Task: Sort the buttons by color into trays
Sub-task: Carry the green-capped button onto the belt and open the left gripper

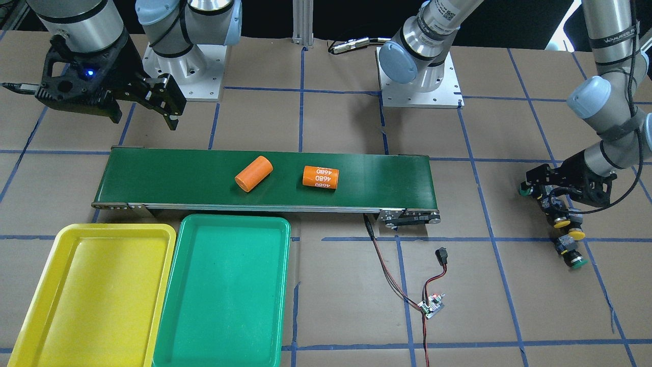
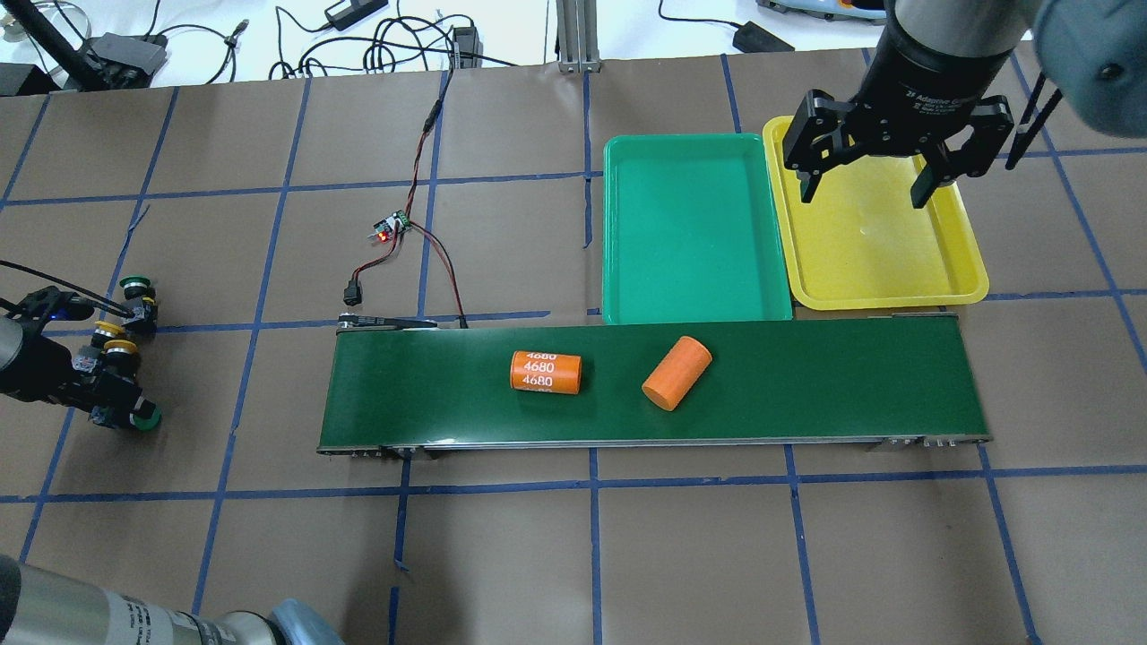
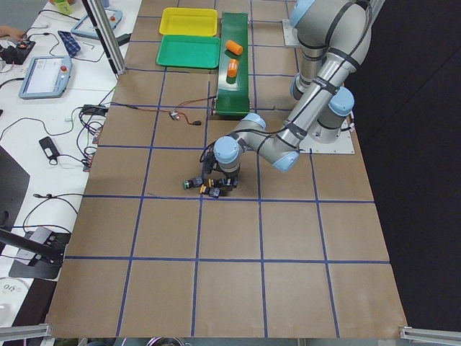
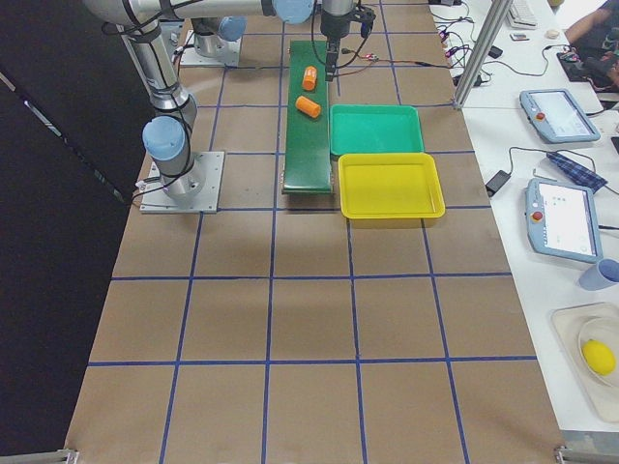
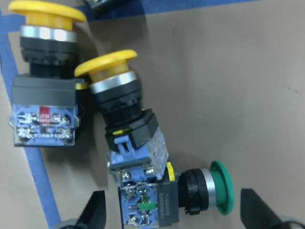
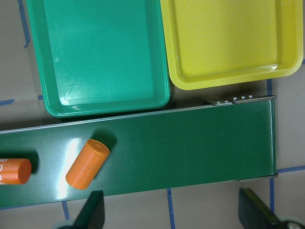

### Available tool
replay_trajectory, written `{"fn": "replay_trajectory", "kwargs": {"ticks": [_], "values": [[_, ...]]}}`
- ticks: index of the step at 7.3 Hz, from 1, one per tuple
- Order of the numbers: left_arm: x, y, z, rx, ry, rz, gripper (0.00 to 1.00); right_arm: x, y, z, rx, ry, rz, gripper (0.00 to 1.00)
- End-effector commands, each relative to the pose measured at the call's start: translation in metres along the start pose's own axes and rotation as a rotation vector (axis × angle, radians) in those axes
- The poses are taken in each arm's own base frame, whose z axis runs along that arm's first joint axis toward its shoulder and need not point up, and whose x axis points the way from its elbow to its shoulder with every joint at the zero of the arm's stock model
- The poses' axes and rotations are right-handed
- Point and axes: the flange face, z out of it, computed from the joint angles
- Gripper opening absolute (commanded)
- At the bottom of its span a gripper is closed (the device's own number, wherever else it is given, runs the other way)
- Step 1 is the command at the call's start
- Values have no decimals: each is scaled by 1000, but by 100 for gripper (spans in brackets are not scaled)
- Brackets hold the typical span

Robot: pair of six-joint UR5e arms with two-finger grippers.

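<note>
Several buttons lie clustered on the brown table at its left end. Two have yellow caps [image 5: 107, 62] [image 5: 47, 12], and one with a green cap [image 5: 221, 186] lies on its side. My left gripper [image 5: 174, 212] is open and low over this green button, a fingertip on either side. From overhead the cluster shows a green cap [image 2: 136, 285], yellow caps [image 2: 109, 329] and a second green cap [image 2: 143, 418] by the left gripper [image 2: 99, 376]. The green tray [image 2: 694, 228] and the yellow tray [image 2: 883, 251] have nothing in them. My right gripper [image 2: 883, 184] hangs open and high near the trays, holding nothing.
A dark-green conveyor belt [image 2: 806, 385] runs across the middle, carrying two orange cylinders [image 2: 547, 372] [image 2: 676, 373]. A small circuit board [image 2: 392, 227] with red and black wires lies beyond the belt's left end. Blue tape lines grid the brown table.
</note>
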Motion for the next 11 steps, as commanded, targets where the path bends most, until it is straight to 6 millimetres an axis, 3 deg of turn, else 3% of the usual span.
{"fn": "replay_trajectory", "kwargs": {"ticks": [1, 2, 3, 4, 5, 6, 7, 9, 10, 11], "values": [[-1, 0, 2, -6, -8, 13, 52, 0, 0, 0, 0, -2, 0, 100], [8, 1, -13, -3, -24, 15, 22, 0, 0, 0, 0, 0, 0, 100], [36, -6, -31, -34, -8, 30, 19, 0, 0, -1, 3, 0, 0, 100], [79, -18, -60, -49, -10, -89, 19, 0, 0, -1, 3, 0, 0, 100], [143, -35, -83, -58, -28, -196, 19, 0, 1, -1, 1, 0, 0, 100], [203, -45, -89, -60, -52, -292, 19, 0, 1, -1, 1, 0, 0, 100], [268, -57, -88, -41, -52, -417, 19, 0, 1, -1, 1, 0, 0, 100], [390, -71, -56, -79, -64, -544, 19, 0, 0, -1, 3, 0, 0, 100], [429, -73, -43, -83, -83, -556, 19, 0, 0, -1, 3, -2, 0, 100], [441, -77, -29, -87, -67, -536, 20, 0, 0, -1, 3, -2, 0, 100]]}}
